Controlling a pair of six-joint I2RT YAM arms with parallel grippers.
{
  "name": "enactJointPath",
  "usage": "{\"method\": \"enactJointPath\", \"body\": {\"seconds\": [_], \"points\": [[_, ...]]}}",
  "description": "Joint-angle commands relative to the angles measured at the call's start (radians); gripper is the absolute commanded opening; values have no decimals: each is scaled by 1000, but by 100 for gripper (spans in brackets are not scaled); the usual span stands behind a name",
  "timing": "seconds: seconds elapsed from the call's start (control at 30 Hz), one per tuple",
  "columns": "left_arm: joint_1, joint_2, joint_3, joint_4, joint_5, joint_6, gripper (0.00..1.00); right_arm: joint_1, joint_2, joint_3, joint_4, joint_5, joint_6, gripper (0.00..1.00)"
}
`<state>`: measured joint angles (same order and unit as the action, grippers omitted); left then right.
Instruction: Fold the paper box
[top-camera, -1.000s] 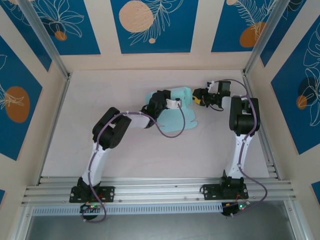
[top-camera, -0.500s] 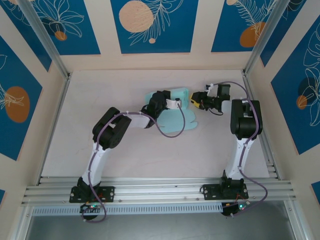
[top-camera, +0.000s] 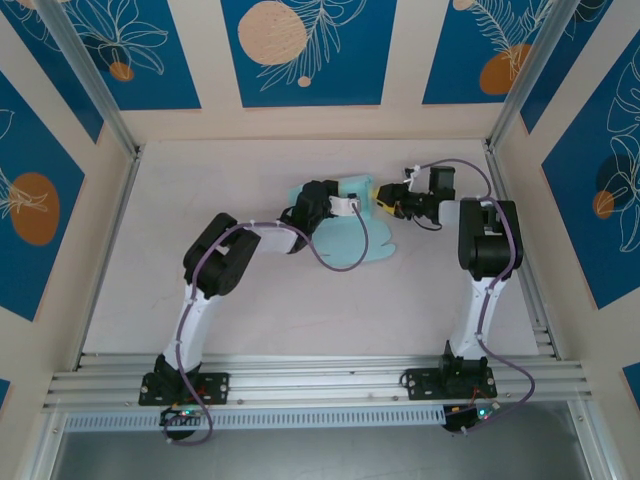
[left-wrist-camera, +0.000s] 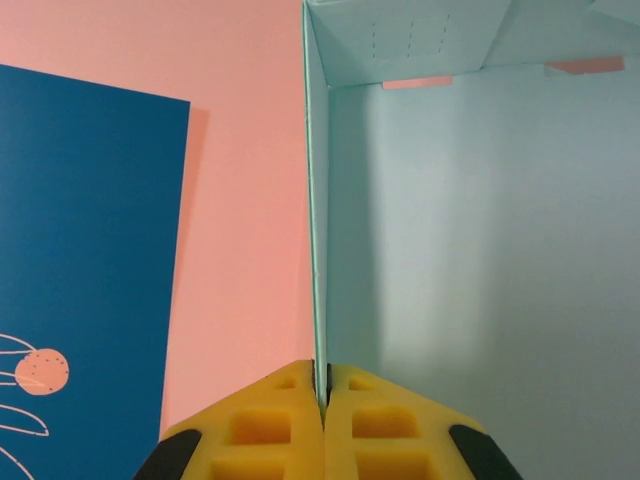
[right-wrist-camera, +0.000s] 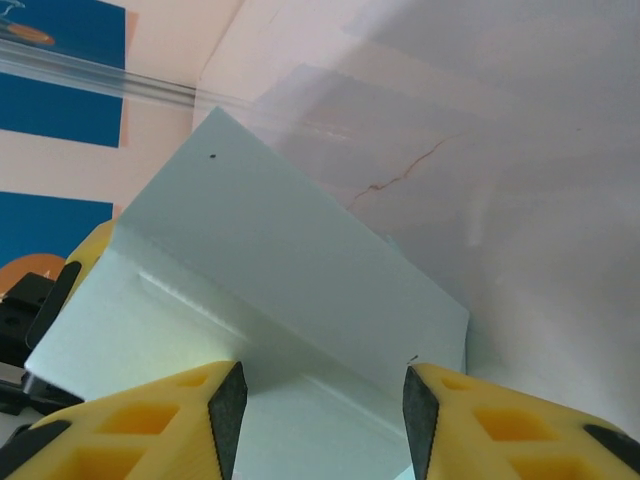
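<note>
One paper box, left hand pinching; right hand parted.

The table in front of me is a pale, matt white surface with aluminium rails along its left, right and near edges. Toward its far side, just right of the middle, lies the paper box, a light-blue card sheet whose rounded near flap rests flat on the top. Close by I see a thin reddish hairline mark on the surface.
</note>
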<state>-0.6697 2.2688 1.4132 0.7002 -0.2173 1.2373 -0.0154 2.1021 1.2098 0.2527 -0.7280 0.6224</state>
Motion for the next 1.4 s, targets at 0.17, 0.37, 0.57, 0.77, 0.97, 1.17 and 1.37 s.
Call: {"method": "enactJointPath", "body": {"seconds": [0.17, 0.37, 0.57, 0.77, 0.97, 1.17, 1.37], "points": [[2, 5, -10, -88, 59, -30, 0, 54, -27, 46, -126, 61, -110, 50], [7, -19, -13, -131, 102, -78, 0, 67, -23, 64, -158, 116, -120, 54], [28, -52, 29, -323, 215, -153, 1, 78, -16, 99, -205, 152, -132, 54], [55, -45, 109, -513, 275, -206, 1, 94, -24, 124, -236, 156, -132, 54], [84, -21, 199, -683, 342, -267, 1, 95, -25, 161, -274, 144, -136, 54], [113, 1, 292, -826, 427, -305, 1, 95, -11, 209, -323, 111, -151, 54], [113, 22, 312, -844, 420, -309, 1, 95, -3, 224, -350, 85, -168, 54]]}}
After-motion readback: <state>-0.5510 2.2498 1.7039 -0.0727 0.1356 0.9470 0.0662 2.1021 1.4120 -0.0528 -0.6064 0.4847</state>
